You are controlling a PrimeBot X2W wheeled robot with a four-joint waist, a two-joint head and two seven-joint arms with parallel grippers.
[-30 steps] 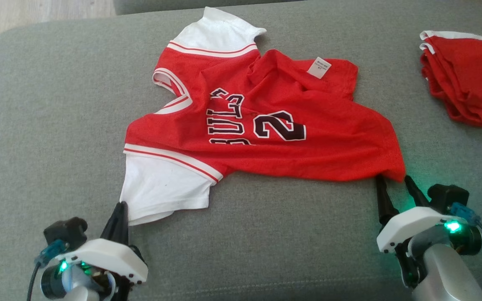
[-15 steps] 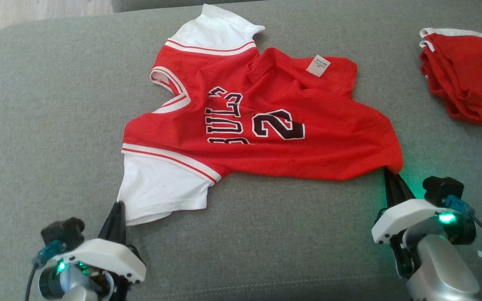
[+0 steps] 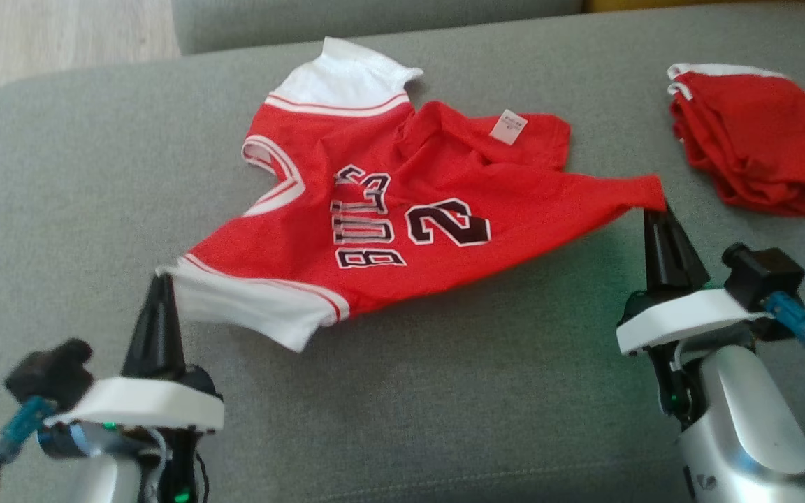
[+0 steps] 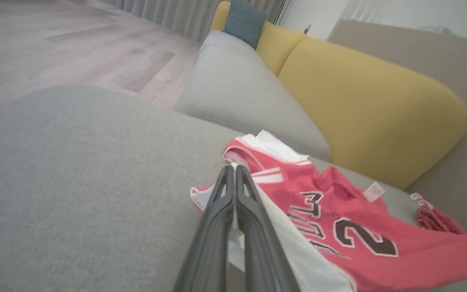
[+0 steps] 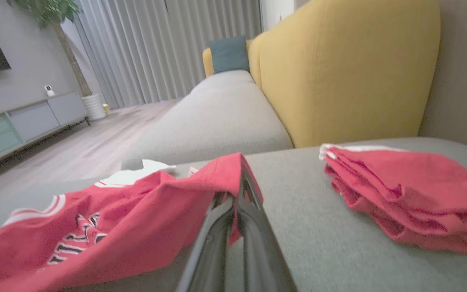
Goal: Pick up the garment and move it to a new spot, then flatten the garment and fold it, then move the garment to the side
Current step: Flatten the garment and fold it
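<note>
Pick-up step, both corners pinched
Left gripper nips the sleeve of the jersey at its tips, right gripper the hem; next we carry both together.

Folded red clothes on grey sofa

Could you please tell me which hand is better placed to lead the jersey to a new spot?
Probably the left hand: it grips the jersey by its white sleeve, bare cushion beside it. The right hand, gripping the hem corner, sits close to the folded red garment.
</note>
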